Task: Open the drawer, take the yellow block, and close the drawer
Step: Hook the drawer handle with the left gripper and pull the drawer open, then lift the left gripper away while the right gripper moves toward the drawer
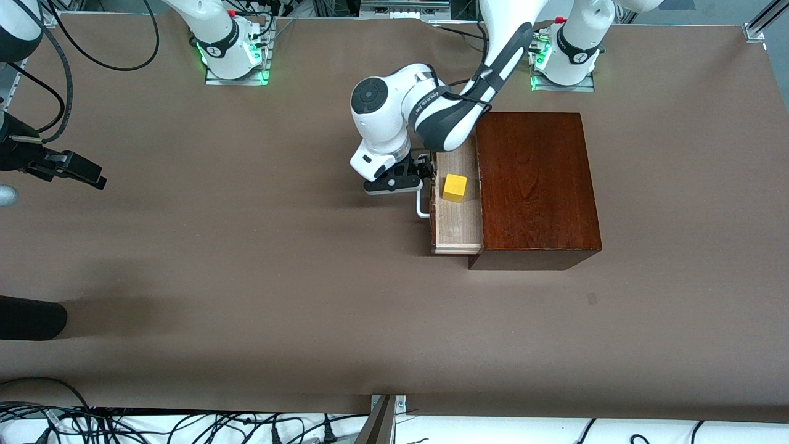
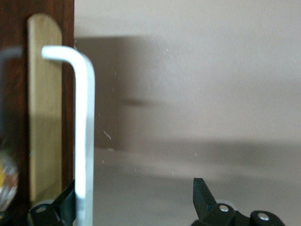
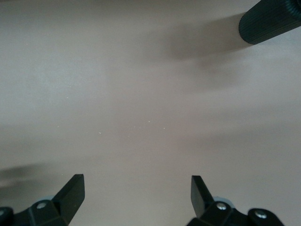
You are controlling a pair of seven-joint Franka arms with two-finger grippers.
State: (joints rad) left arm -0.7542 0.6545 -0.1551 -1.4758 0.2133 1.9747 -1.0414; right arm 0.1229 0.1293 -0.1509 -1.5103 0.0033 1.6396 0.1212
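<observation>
The dark reddish-brown wooden box (image 1: 533, 185) stands toward the left arm's end of the table. Its drawer (image 1: 459, 225) is pulled partly out, showing the pale wood inside. The yellow block (image 1: 455, 187) sits in the drawer. My left gripper (image 1: 423, 171) is at the drawer's front, open. In the left wrist view the white handle (image 2: 84, 132) runs just inside one finger (image 2: 66, 205) of the left gripper (image 2: 136, 200), while the other finger (image 2: 202, 193) stands well apart. My right gripper (image 1: 86, 172) waits open over bare table at the right arm's end; the right gripper (image 3: 136, 193) has nothing between its fingers.
A black cylinder (image 1: 31, 317) pokes in over the table at the right arm's end and also shows as the black cylinder (image 3: 270, 21) in the right wrist view. Brown table (image 1: 277, 259) stretches between the box and that end. Cables (image 1: 185, 425) lie past the edge nearest the front camera.
</observation>
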